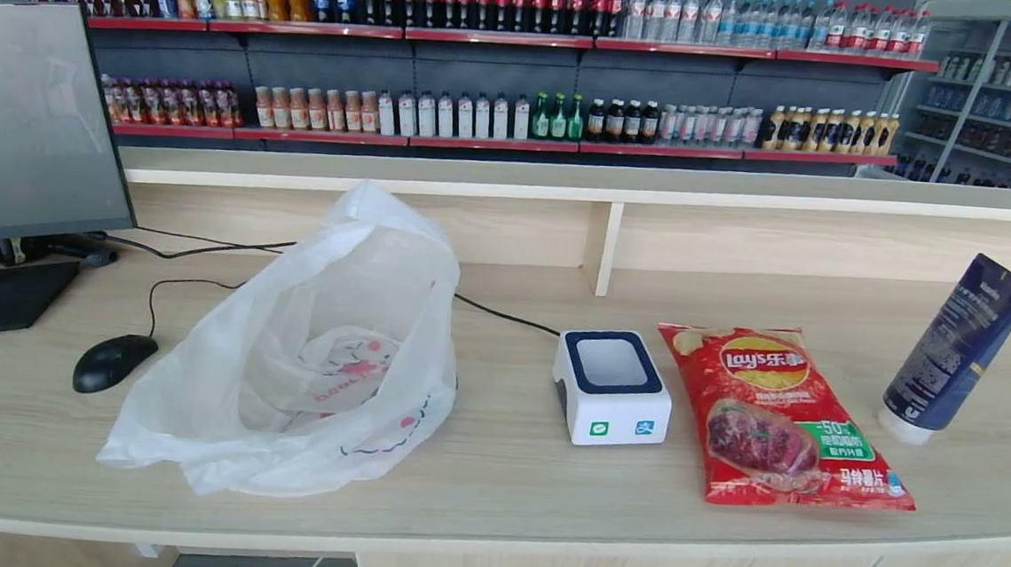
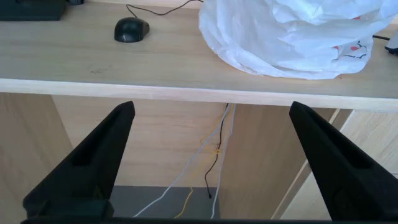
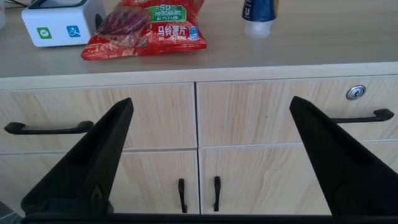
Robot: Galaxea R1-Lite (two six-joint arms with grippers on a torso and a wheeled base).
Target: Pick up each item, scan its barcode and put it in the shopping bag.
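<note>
A red chip bag (image 1: 772,418) (image 3: 146,26) lies flat on the wooden counter (image 1: 510,471), right of the white barcode scanner (image 1: 610,387) (image 3: 59,25). A dark blue tube (image 1: 955,349) (image 3: 259,11) stands cap-down at the far right. The white plastic shopping bag (image 1: 313,359) (image 2: 292,34) sits open at the left of the scanner. My left gripper (image 2: 211,155) is open, held below the counter edge in front of the bag. My right gripper (image 3: 208,158) is open too, low in front of the cabinet doors, below the chips.
A black mouse (image 1: 113,361) (image 2: 131,28) and a monitor (image 1: 27,126) stand at the counter's left, with cables running behind the bag. A raised ledge (image 1: 601,188) borders the back. Drawer handles (image 3: 46,128) and cabinet doors lie under the counter. Drink shelves fill the background.
</note>
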